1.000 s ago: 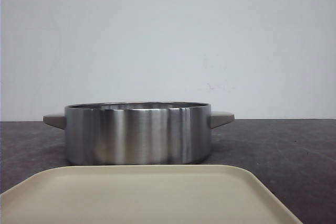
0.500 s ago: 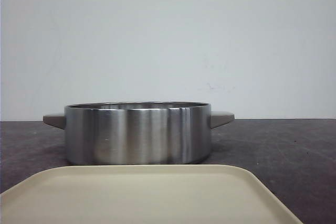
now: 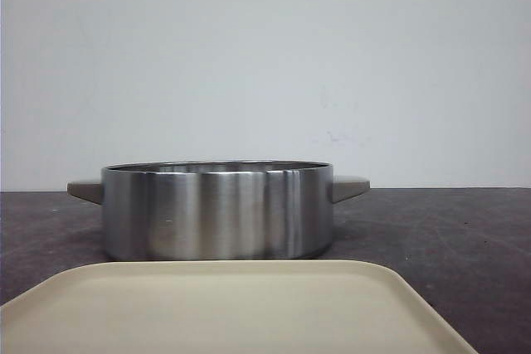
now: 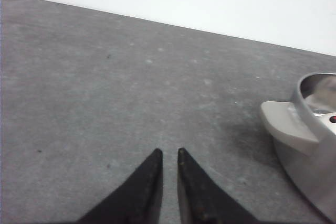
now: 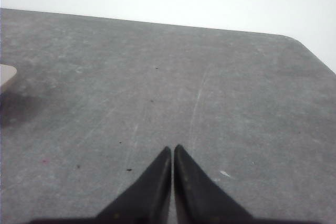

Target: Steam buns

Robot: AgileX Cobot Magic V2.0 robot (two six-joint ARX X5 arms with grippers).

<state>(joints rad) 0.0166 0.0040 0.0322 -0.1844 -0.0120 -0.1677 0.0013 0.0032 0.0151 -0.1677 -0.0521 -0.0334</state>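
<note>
1. Nearest, a cream tray (image 3: 232, 304) is lying bare on the desk (image 3: 465, 238).
2. Both tools, left tool (image 4: 169, 153) and right tool (image 5: 172, 149), are sitting nearly pressed together, holding nothing.
3. Beyond, a steel pot (image 3: 217, 209) is standing; no buns are showing, so their handling can't be judged.

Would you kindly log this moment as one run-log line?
pot: on table behind tray | buns: none in view | left tool: nearly shut, empty | right tool: shut, empty

Brushed shiny steel pot (image 3: 217, 211), matt cream plastic tray (image 3: 224, 308), speckled grey matt tabletop (image 4: 105, 87)
</note>
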